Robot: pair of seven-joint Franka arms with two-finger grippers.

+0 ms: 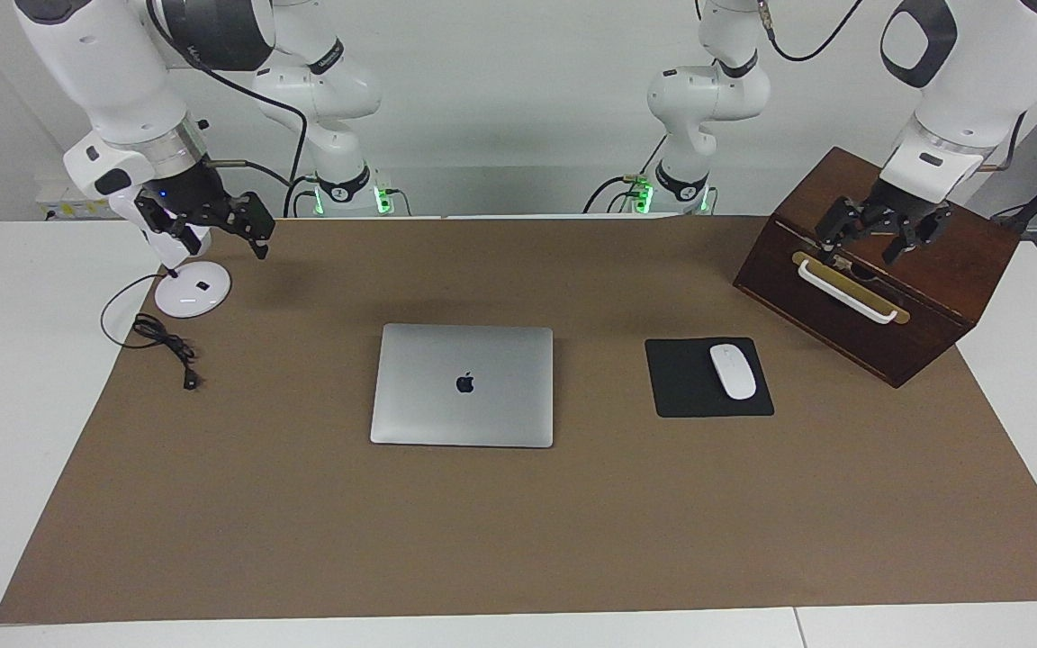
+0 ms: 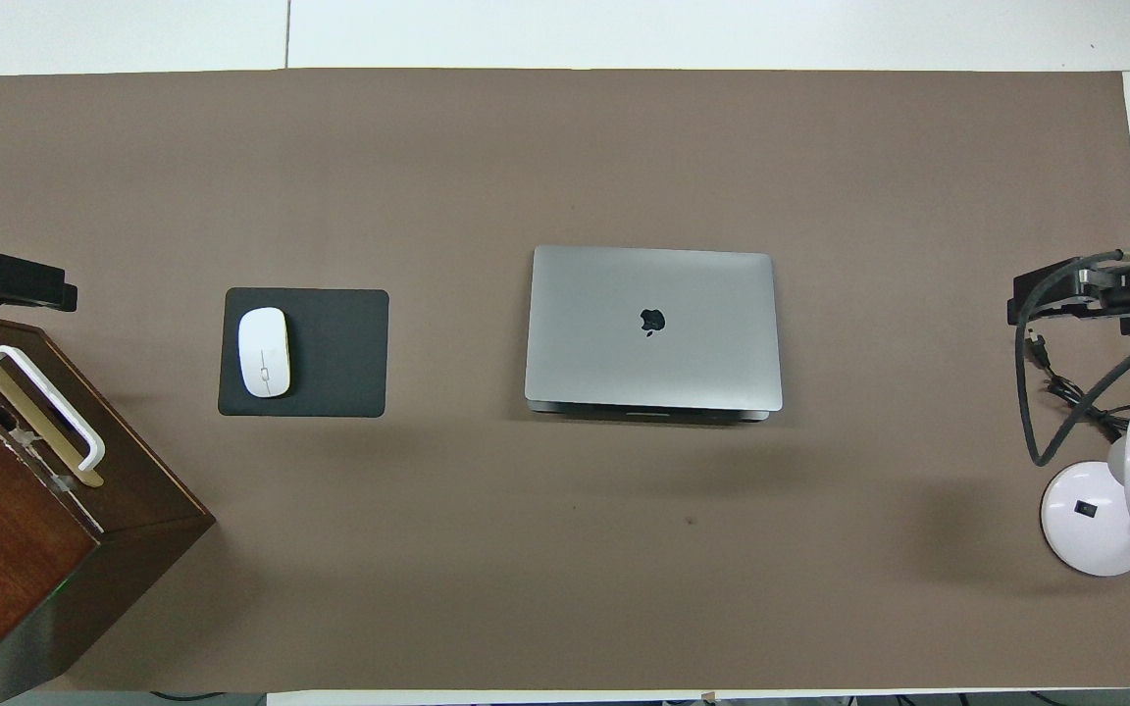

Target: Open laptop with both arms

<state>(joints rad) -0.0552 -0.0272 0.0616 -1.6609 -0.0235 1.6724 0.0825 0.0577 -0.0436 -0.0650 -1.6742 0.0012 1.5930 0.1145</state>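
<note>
Laptop lies flat and closed, lid logo up, about mid-table on the brown mat; nothing touches it. Taking the laptop as the dial's centre in the overhead view, with 12 o'clock pointing away from the robots: black mouse pad sits at 9 o'clock, apart from the laptop, with a white mouse resting on the part of the pad toward the left arm's end of the table. Wooden box with a white handle on its slanted front stands at about 8 o'clock, at the left arm's end, turned at an angle to the table edge. White lamp base stands at about 4 o'clock at the right arm's end, with a black cord coiled on the mat just beside it. Left gripper hangs just past the wooden box's front, beyond its handle, fingers spread apart, holding nothing. Right gripper hangs beyond the lamp base; fingers appear spread wide and empty. Both grippers are well apart from the laptop, one toward each end of the table.
</note>
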